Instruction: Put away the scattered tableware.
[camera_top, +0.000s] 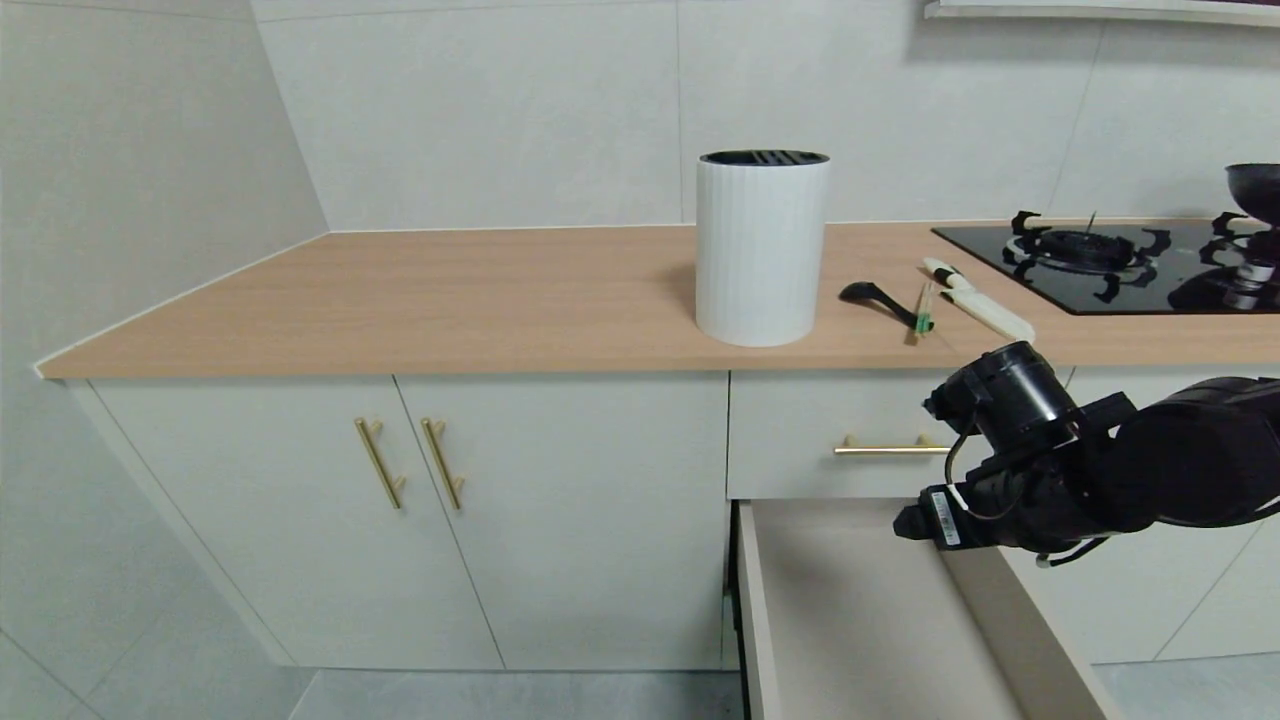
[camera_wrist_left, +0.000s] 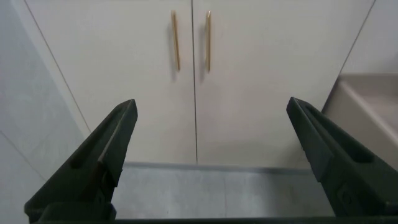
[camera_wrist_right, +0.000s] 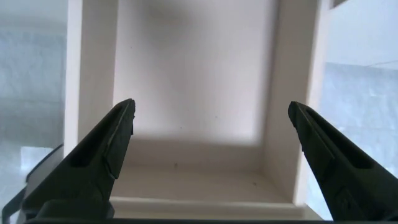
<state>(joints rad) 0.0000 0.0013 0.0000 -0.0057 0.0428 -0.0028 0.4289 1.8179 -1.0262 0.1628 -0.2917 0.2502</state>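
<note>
While the right jaws hang spread wide and holding nothing over the pulled-out drawer (camera_wrist_right: 196, 81), its pale floor and side walls lie directly below them, framed between the two dark fingers (camera_wrist_right: 99, 162). Seen from the head, the right arm (camera_top: 1050, 460) reaches in over the drawer's right wall, just in front of the closed upper drawer with its brass handle (camera_top: 890, 450). The scattered tableware rests on the counter (camera_top: 450, 300), above and beyond the right jaws: a black ladle (camera_top: 880, 300), a slim green-ended utensil (camera_top: 924, 308) touching or nearly touching the ladle's handle end, and a cream-handled utensil (camera_top: 978, 303) just beside them on the side toward the hob (camera_top: 1100, 260). A ribbed white holder (camera_top: 762, 250) with a slotted black top stands upright on the counter, near the ladle and farther from the right jaws than the three utensils. The left jaws are likewise spread wide with nothing between them, their fingers (camera_wrist_left: 93, 168) pointing at the double cupboard doors (camera_wrist_left: 191, 124); the doors' two brass handles (camera_wrist_left: 191, 40) sit ahead of the gap, and a corner of the open drawer shows off to one side of those jaws. A dark pot (camera_top: 1255, 190) stands on the hob, well apart from both pairs of jaws.
</note>
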